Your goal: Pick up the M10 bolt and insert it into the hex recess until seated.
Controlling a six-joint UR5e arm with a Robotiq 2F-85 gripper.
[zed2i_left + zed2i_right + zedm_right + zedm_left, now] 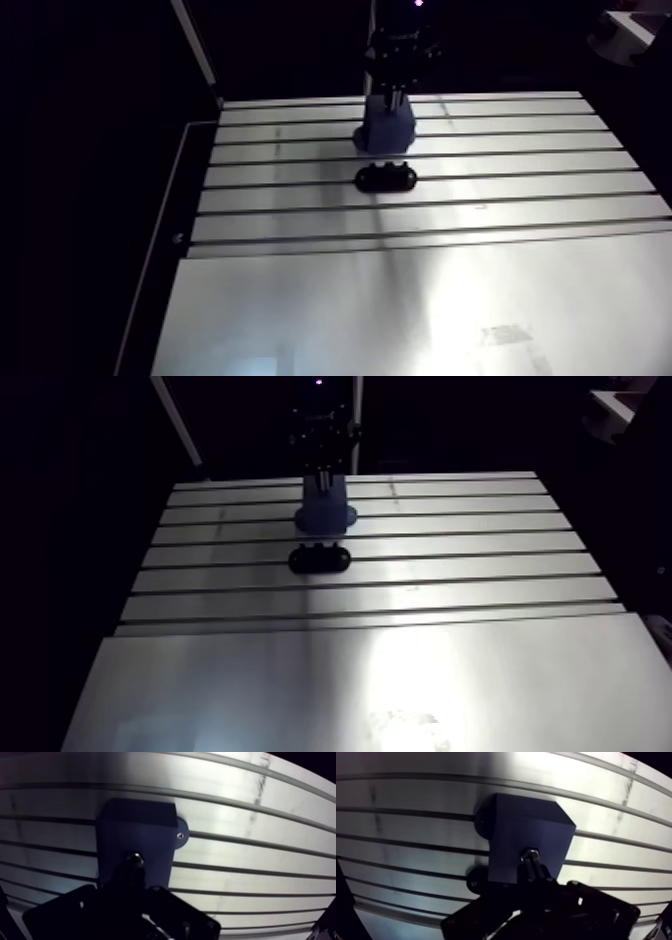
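A dark blue block [526,827] with a round base flange stands on the slotted aluminium table [300,300], toward its far side. In the wrist view my gripper [533,874] hangs right over the block's top face, shut on the M10 bolt [530,855]. The bolt's metal end shows just past the fingertips and points at the block. The hex recess itself is hidden under the bolt and fingers. In the arm view the gripper [397,95] comes straight down onto the blue block [385,128].
A small black oval holder [386,177] with round pockets lies on the table just in front of the block. T-slots run across the far half of the table; a smooth plate covers the near half. The table's left edge drops into darkness.
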